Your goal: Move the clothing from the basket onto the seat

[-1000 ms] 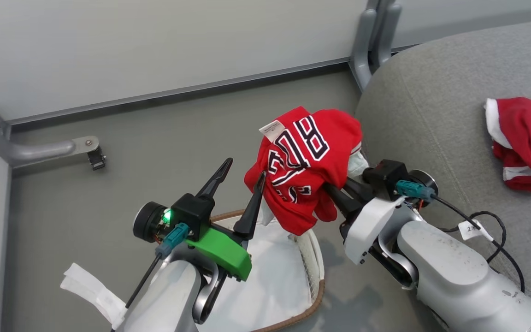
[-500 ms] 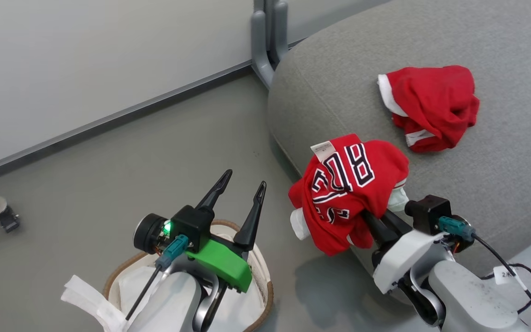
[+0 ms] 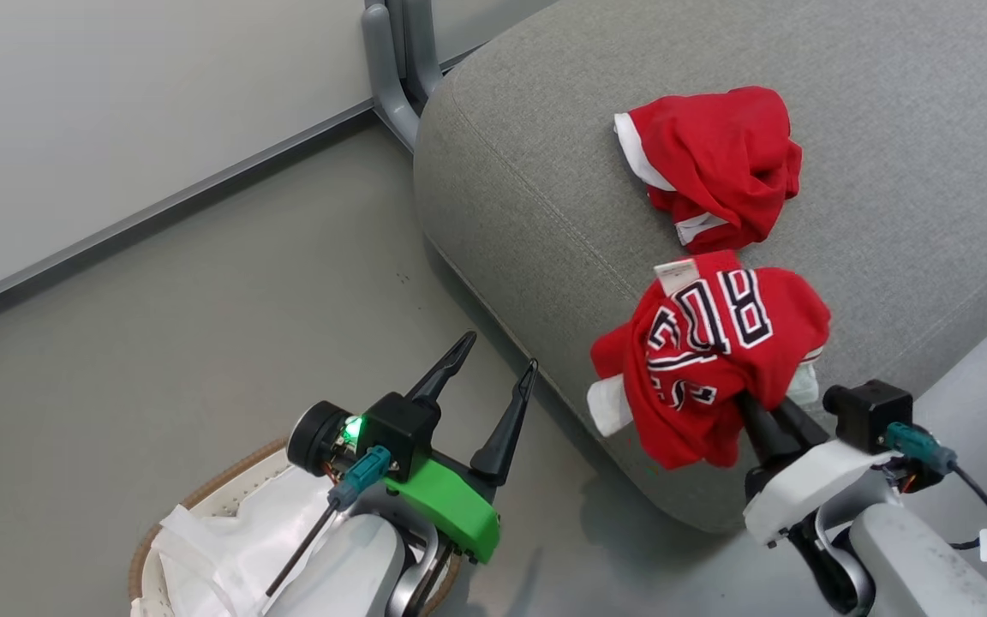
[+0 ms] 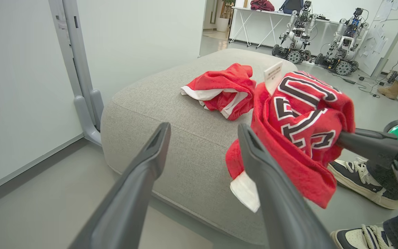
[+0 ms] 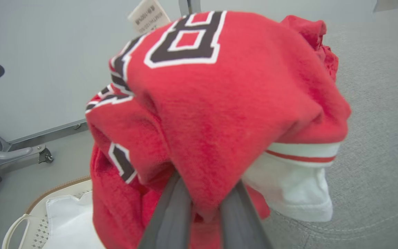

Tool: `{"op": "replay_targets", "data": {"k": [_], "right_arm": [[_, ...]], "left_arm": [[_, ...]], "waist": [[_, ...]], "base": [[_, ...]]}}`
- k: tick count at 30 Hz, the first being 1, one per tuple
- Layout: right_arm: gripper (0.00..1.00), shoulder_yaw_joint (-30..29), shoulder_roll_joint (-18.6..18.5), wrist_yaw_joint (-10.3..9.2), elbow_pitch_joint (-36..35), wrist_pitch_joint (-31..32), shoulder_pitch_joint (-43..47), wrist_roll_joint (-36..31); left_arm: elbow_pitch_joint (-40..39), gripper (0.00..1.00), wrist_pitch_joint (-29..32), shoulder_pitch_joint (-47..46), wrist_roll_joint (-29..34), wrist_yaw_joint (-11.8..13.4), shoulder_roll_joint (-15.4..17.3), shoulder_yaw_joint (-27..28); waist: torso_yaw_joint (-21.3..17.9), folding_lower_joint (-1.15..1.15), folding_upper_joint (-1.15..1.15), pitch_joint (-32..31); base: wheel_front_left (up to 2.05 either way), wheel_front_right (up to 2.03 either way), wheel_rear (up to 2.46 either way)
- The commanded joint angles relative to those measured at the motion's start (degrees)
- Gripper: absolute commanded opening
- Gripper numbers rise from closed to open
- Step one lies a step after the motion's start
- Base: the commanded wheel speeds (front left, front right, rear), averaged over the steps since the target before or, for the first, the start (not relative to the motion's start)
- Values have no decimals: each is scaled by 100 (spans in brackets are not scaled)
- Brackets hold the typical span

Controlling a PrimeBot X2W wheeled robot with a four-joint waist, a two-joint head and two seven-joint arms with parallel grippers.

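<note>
My right gripper [image 3: 757,410] is shut on the red garment with black-and-white lettering [image 3: 716,360], which hangs bunched over the front edge of the grey seat [image 3: 536,188]. The cloth covers my fingertips [image 5: 181,204]. A second, plain red garment with white trim [image 3: 716,158] lies crumpled on the seat just beyond it. The basket [image 3: 218,474] sits on the floor at the lower left, with its white liner [image 3: 211,548] inside. My left gripper [image 3: 500,351] hovers open and empty above the basket's far side, its fingers pointing toward the seat [image 4: 185,114].
A grey metal post foot [image 3: 392,77] stands against the white wall at the seat's back corner. Grey floor lies between wall and seat. A person's shoes [image 4: 361,183] are on the floor to the right of the seat, and other robots [image 4: 299,31] stand far back.
The head camera has turned toward the seat. My right gripper has carried the lettered garment from above the basket to over the seat's front edge. The left gripper stays open.
</note>
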Motion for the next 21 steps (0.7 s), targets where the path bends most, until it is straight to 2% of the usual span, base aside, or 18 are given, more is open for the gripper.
{"op": "replay_targets", "data": {"k": [1,6,10,15,21], "right_arm": [[0,-129,-72,-8,-27,-29,-166,-52],[0,-121,-413,-8,124,-29,-807,-253],[0,-30,-756,-8,375,-29,-1673,-407],[0,-135,-1110,-8,939,-6,-2763,-585],[0,-522,-1263,-8,1816,205,-3722,-658]], "left_arm": [[21,100,-2,-3,-72,-13,30,6],[66,100,-2,105,-72,-13,95,27],[79,100,-1,155,7,-13,191,120],[73,100,-2,-44,71,-13,371,126],[117,100,-1,-228,35,-13,618,44]], "waist": [[-6,0,-1,61],[5,0,-1,223],[38,0,-1,409],[312,0,-1,792],[633,0,-1,1268]], "base": [[0,0,0],[0,0,0],[0,0,0],[0,0,0],[0,0,0]]}}
